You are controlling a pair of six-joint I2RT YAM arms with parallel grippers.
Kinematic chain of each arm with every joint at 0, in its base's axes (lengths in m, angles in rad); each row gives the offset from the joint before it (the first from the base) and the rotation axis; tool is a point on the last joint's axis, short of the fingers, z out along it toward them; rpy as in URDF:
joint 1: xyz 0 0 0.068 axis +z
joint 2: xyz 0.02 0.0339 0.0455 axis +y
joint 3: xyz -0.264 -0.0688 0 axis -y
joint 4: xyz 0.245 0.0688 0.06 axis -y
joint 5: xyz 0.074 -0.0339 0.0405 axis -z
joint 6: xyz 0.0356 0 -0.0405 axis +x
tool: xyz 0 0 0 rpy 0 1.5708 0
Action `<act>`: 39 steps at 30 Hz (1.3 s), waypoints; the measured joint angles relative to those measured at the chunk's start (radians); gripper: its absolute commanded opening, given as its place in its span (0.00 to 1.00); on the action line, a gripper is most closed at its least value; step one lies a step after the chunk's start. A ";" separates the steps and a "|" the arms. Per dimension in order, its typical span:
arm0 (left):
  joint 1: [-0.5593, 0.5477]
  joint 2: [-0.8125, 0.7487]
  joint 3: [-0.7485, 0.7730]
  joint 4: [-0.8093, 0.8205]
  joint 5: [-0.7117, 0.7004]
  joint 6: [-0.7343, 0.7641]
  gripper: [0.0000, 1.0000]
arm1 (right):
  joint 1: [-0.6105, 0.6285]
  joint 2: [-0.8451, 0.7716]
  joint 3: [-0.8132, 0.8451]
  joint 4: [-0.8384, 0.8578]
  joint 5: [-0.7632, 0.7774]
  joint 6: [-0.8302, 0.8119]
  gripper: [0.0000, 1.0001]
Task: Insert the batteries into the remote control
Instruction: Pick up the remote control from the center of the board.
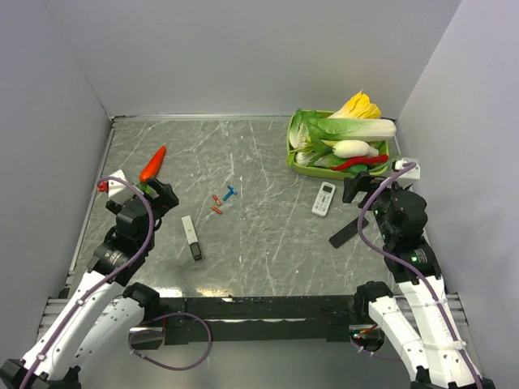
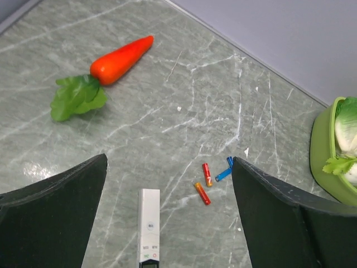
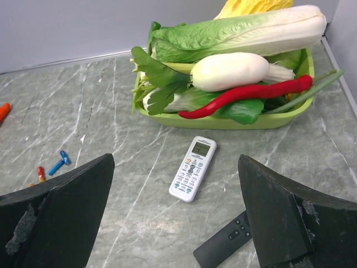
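Though seemingly not yet begun, nothing loaded so far. At far left, left fingers (image 2: pixel 50 212) spread wide and empty, hovering over the grey, white-veined surface (image 1: pixel 259 243). Beyond them, a glossy orange carrot (image 2: pixel 120 58) with a crinkled green top. Just ahead of those fingers, the remote control (image 2: pixel 149 226): a slim white hard-plastic bar, flat on the surface, darker at its near end. Back cover on or off, cannot tell. To its right and apart from it, the batteries (image 2: pixel 207 173): two tiny red-orange cylinders lying loose beside a small blue piece (image 2: pixel 224 173). Further right, a shorter buttoned white remote (image 3: pixel 193 168), a matte black remote (image 3: pixel 223 243) and a green tray (image 3: pixel 223 121) of smooth vegetables. Right fingers (image 3: pixel 61 212) likewise wide, holding nothing. Left to do, by this judgement: picking up and seating both batteries.
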 measured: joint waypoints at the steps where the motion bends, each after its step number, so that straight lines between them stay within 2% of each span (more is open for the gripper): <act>1: 0.000 0.005 0.000 -0.009 0.000 -0.016 0.97 | 0.007 -0.005 -0.003 0.000 0.007 0.000 1.00; 5: 0.000 0.046 0.002 -0.034 0.010 -0.069 0.97 | 0.028 -0.027 -0.015 0.009 0.032 0.002 1.00; 12: 0.000 0.221 0.015 -0.100 0.072 -0.158 0.97 | 0.058 -0.060 -0.043 0.019 0.042 0.009 1.00; 25: 0.000 0.620 0.058 -0.132 0.323 -0.213 0.97 | 0.086 -0.110 -0.079 0.031 0.020 0.016 1.00; 30: 0.000 0.707 0.058 -0.148 0.379 -0.216 0.99 | 0.087 -0.124 -0.086 0.031 0.019 0.017 1.00; 33: 0.000 0.723 0.058 -0.153 0.394 -0.216 0.94 | 0.087 -0.124 -0.089 0.032 0.014 0.017 1.00; 35: 0.000 0.733 0.058 -0.153 0.400 -0.215 0.85 | 0.087 -0.124 -0.094 0.036 0.012 0.017 1.00; 39: 0.000 0.768 0.058 -0.153 0.409 -0.214 0.74 | 0.089 -0.123 -0.109 0.038 0.006 0.021 1.00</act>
